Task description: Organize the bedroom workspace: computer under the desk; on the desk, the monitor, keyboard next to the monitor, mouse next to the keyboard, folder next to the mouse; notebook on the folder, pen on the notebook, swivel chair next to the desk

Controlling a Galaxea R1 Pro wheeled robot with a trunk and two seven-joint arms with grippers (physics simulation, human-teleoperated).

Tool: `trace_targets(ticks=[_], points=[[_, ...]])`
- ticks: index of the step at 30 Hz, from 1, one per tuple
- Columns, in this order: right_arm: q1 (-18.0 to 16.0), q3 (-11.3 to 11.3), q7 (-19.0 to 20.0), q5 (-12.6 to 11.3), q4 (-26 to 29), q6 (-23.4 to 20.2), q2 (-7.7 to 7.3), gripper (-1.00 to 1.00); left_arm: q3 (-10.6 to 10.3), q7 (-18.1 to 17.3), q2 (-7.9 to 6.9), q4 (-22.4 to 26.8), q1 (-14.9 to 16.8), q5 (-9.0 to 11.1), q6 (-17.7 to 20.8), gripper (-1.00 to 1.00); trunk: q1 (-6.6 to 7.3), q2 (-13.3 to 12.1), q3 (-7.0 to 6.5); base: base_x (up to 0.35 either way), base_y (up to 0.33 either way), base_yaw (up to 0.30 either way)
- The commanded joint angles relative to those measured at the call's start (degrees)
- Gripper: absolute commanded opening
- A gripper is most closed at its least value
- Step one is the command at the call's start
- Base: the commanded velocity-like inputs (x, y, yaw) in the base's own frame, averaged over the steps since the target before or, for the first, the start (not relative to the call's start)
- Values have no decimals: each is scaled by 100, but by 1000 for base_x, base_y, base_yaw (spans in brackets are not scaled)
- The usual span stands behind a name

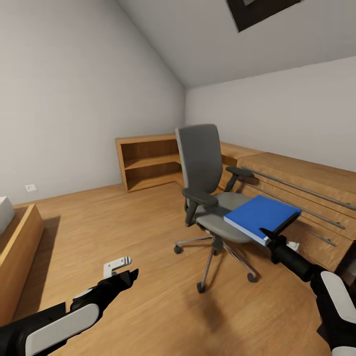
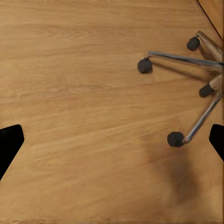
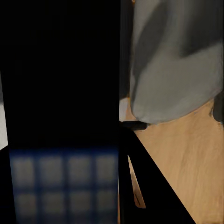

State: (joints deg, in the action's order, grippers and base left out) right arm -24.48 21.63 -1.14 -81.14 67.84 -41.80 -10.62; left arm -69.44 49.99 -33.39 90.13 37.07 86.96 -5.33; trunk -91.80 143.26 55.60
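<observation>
Down low, our left gripper (image 1: 129,275) hangs spread over the plank floor (image 1: 123,222), near the swivel chair (image 1: 210,198). Our right gripper (image 1: 269,236) pinches the near edge of the blue folder (image 1: 261,215), which sits tilted above the chair's grey seat.

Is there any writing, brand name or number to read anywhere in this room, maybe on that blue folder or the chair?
None can be read.
The blue folder shows a plain cover with no label.
The swivel chair carries no visible brand or mark.
The white wall socket is too small to show any marking.
In the right wrist view, a blurred blue grid pattern appears up close; no letters can be made out in it.
</observation>
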Motion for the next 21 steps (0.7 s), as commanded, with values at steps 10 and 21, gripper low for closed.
trace_targets(ticks=[10, 21], points=[[0, 9, -21, 395, 182, 6, 24, -100, -11, -5, 132, -315, 11, 50, -53, 100, 165, -281, -187, -290, -13, 0], [6, 16, -40, 1247, 576, 31, 99, -100, -2, -7, 350, -710, 11, 41, -48, 100, 407, -722, -385, -34, -5, 0]])
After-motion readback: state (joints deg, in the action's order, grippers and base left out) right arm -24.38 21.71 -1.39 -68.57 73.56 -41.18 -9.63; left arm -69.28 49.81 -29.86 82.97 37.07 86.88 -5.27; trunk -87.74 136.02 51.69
